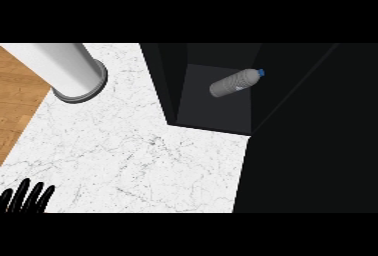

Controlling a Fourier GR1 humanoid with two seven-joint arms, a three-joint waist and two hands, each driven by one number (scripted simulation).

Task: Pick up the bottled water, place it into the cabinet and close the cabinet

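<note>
The water bottle [235,83], grey with a blue cap, lies on its side on the dark floor of the black cabinet [168,80]. Its cap points to the upper right. The cabinet stands open toward me, and no hand is near the bottle. My left hand [26,198] shows at the lower left edge, fingers straight and up, resting and holding nothing. My right hand does not show.
A white cylinder with a grey rim [72,71] stands at the back left of the white marble counter [133,155]. Wooden floor [16,100] lies past the counter's left edge. A broad black cabinet panel [317,150] fills the right side.
</note>
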